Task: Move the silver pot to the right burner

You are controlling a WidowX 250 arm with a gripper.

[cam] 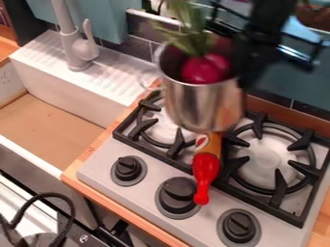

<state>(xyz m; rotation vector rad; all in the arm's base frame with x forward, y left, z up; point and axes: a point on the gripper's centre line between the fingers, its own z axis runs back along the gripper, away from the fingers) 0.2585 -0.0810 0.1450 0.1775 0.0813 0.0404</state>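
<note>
Over the middle of the stove [142,170], between the burners, hangs the silver pot [199,107], shiny and round-walled, with a pinkish-red root vegetable [205,69] in its open mouth and green leaves [184,31] poking up. It sits to the left of the black claw [242,77] in the view, touching it; the claw is clamped on its right side, near the rim.
</note>
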